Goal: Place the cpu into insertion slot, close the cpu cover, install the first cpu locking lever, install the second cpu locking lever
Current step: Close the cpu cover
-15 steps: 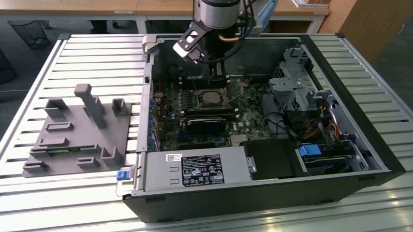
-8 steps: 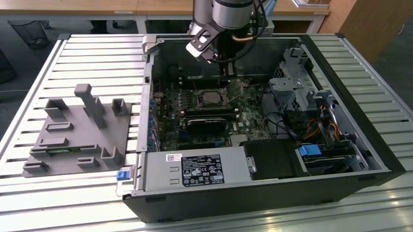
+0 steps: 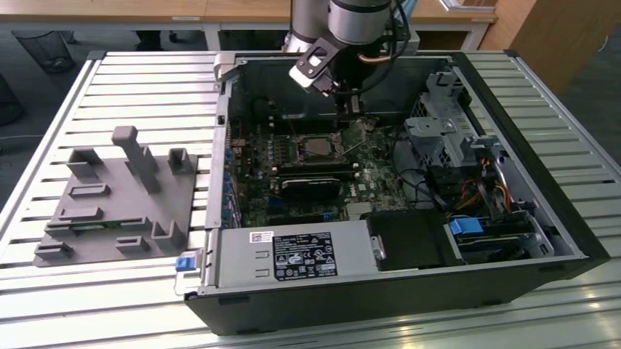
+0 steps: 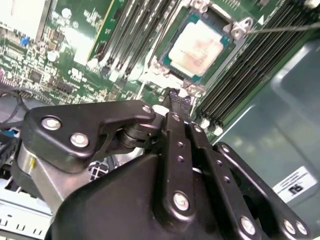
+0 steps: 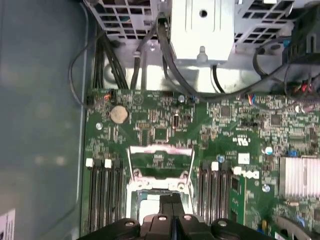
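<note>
Slatted metal table [image 3: 145,80] w/ an open pc case [image 3: 543,218] lying on it. Cpu [image 4: 200,42] sits in the insertion slot [image 4: 223,61], so step 1 looks done. Cpu cover [image 5: 160,148] stands flipped off it (board shows thru its window) and a lever wire [image 4: 280,29] looks unlatched: cover + both levers left, I'd say. Gripper [image 4: 175,97] hangs just beside the slot, fingers pressed together, nothing between them; grey fixture [image 3: 116,196] well apart

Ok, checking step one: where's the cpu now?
In the second wrist view the cpu sits in the insertion slot, between memory slots, just beyond the gripper.
</note>
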You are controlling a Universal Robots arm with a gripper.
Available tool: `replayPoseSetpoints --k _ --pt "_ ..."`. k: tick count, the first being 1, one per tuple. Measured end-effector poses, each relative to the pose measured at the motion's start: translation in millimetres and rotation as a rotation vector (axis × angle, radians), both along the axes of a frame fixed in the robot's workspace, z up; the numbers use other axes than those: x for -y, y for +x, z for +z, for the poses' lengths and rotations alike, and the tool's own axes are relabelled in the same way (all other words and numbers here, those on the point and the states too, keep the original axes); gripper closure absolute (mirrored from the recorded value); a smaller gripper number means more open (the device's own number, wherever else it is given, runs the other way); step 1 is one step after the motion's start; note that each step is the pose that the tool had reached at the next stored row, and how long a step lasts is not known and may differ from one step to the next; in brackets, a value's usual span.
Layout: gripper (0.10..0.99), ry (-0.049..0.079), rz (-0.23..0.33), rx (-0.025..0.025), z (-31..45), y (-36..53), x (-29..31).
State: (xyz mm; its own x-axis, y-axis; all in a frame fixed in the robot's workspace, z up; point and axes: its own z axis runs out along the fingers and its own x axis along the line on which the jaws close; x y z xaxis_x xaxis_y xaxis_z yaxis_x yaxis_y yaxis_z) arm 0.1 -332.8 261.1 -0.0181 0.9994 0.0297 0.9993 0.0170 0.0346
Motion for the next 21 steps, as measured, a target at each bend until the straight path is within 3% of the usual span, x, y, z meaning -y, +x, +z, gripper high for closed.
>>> replayPoseSetpoints --k 21 --pt "0.969 0.000 0.000 -0.0009 -7.7 22.8 -6.3"
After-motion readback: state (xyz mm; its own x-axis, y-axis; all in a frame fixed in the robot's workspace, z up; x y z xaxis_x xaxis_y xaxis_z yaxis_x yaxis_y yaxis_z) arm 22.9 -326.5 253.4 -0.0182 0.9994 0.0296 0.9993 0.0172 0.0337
